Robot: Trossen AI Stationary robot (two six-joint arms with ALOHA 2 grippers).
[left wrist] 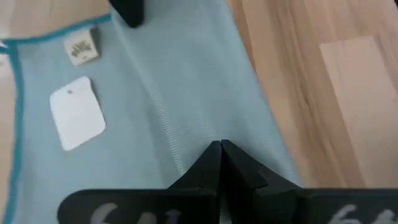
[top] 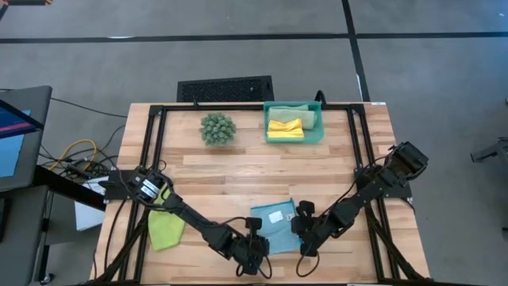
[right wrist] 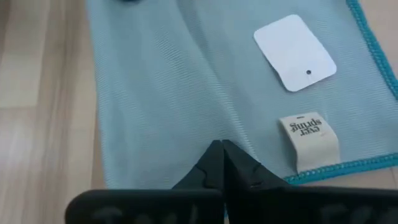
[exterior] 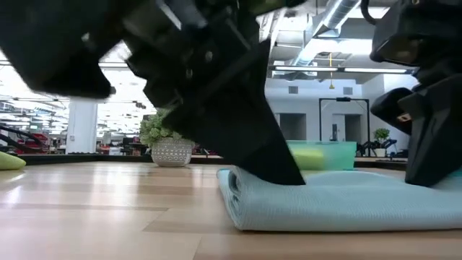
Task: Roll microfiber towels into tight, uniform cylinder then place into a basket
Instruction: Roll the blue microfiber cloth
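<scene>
- Both tools were down on the blue towel (top: 274,226), which lay flat near the front edge of the surface (top: 262,171), not rolled yet.
- The left tool (top: 255,232) sat at one side edge of the towel and the right tool (top: 305,216) at the opposite edge. Both had their fingers closed tight, pinched on or pressing into the cloth; I couldn't tell how much fabric either one really had.
- My guess at the risk: if either tool only caught the top layer, the roll would start lopsided and come out as a cone, not a cylinder.
- The paper tag (right wrist: 295,52) and sewn label (right wrist: 309,140) lay just ahead of the right tool. They could get rolled in and make a lump, I reckon.
- If the tools dragged instead of lifting, the whole towel could slide on the smooth wood.
- A lime towel (top: 165,229) lay beside the left arm, well away from both tools.
- The basket (top: 294,123) sat far across the surface from the tools, with a yellow towel (top: 285,128) and a green one already in it.
- The surface was pale wood planks in a black frame, with a spiky plant ball (top: 217,128) beside the basket.
- The room behind looked like a big open hall with ceiling strip lights and grey floor.
</scene>
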